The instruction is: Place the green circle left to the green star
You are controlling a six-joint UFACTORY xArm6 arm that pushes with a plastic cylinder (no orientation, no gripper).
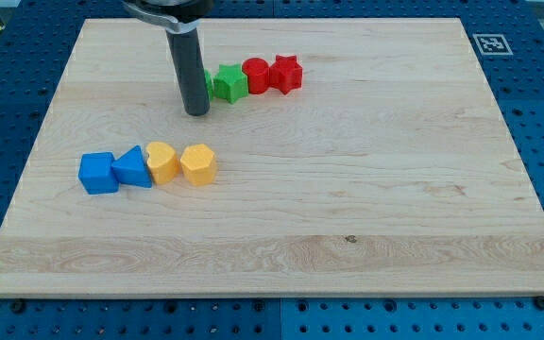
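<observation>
The green star [229, 83] lies near the view's top, left of centre. The green circle is almost wholly hidden behind my rod, just left of the star. My tip [196, 112] rests on the board directly below the hidden circle and to the lower left of the green star. I cannot tell whether the rod touches the circle.
A red circle [256, 75] and a red star [286, 74] continue the row right of the green star. A blue square [97, 174], a blue triangle [132, 168] and two yellow blocks [162, 161] [197, 164] form a row at the lower left. A marker tag [490, 43] sits at the wooden board's [348, 208] top right corner.
</observation>
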